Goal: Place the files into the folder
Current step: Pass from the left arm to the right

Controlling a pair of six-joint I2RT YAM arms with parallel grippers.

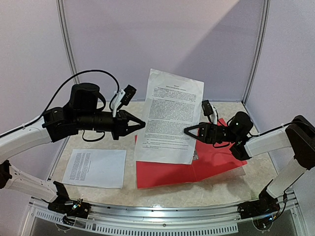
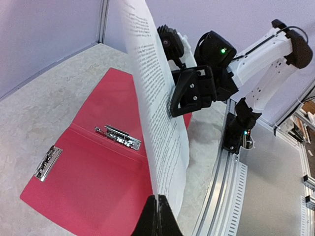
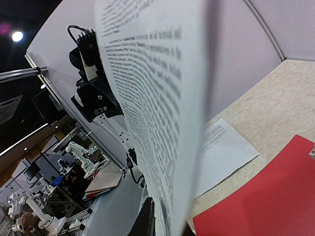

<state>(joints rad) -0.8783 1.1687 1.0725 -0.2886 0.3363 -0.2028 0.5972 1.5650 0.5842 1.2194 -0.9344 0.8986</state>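
One of the files (image 1: 170, 115), a white printed sheet, hangs upright over the middle of the table. My left gripper (image 1: 142, 124) is shut on its left edge; in the left wrist view the fingertips (image 2: 158, 219) pinch the sheet (image 2: 157, 108). My right gripper (image 1: 187, 131) is shut on the opposite edge, the sheet (image 3: 152, 98) running down between its fingers (image 3: 147, 221). The red folder (image 1: 216, 160) lies open and flat beneath the sheet. A second file (image 1: 96, 168) lies flat on the table to the folder's left.
One metal clip sits by the open folder's spine, another at its outer edge. An aluminium rail (image 1: 162, 214) runs along the near table edge. Pale booth walls close in the back and both sides.
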